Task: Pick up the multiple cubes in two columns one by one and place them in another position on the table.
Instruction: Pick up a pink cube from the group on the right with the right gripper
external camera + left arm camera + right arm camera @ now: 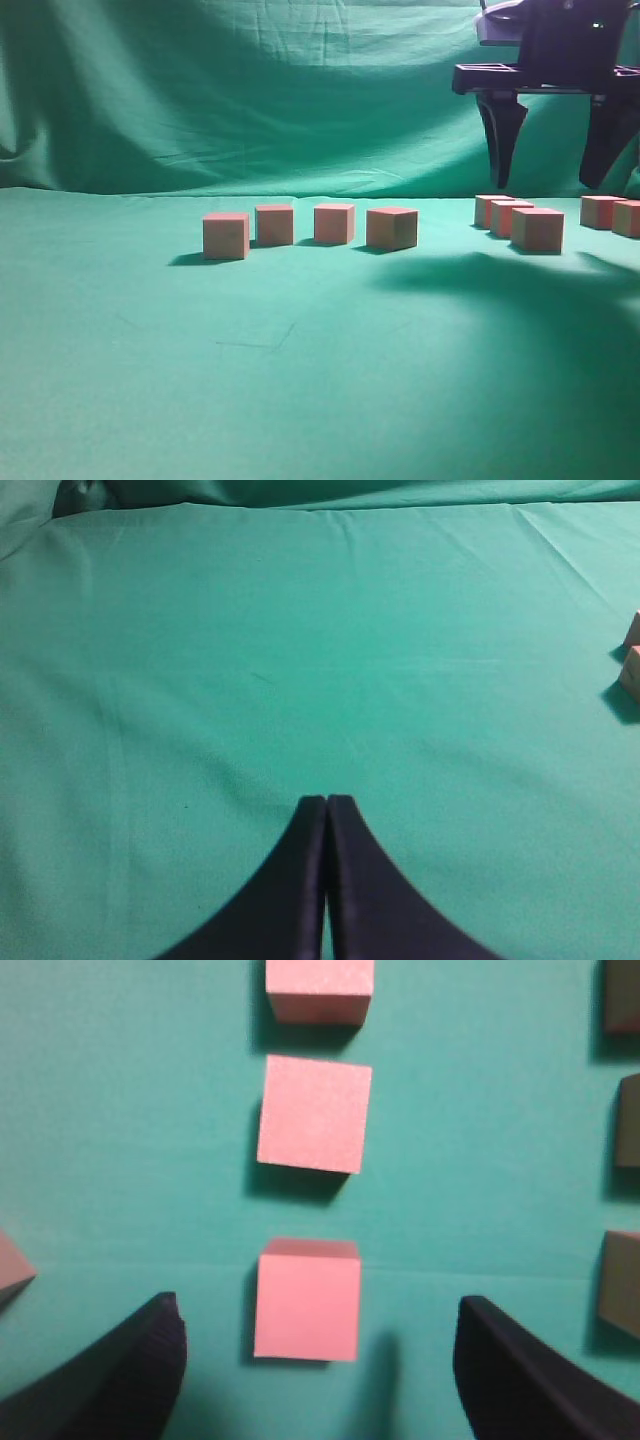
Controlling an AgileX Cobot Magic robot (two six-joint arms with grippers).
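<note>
The right gripper (pixel 551 160) is hanging above the right end of the desk (pixel 300 380), its two dark fingers (pixel 500 135) pointing straight down, spread wide apart and gripping nothing. Their tips are clear of the cubes below. The left gripper (pixel 326 805) is resting low over bare green cloth with its fingers pressed together, nothing between them.

In the exterior view, a row of four cubes (pixel 310 229) is sitting near the middle of the desk, each apart from its neighbour, with the leftmost one nearest the camera. Further right, a column of three cubes (pixel 517 220) is running away from the camera, overlapping in that view, and two more cubes (pixel 612 215) are showing at the right edge. A green backdrop (pixel 250 90) is hanging behind.

The right wrist view is looking straight down: a pink cube (pixel 306 1300) is lying between the open fingers but left of centre, with two others lined up beyond it. Shaded cubes are lining the right margin of that view. The left wrist view is showing only two cube corners (pixel 632 660) at its right edge.
</note>
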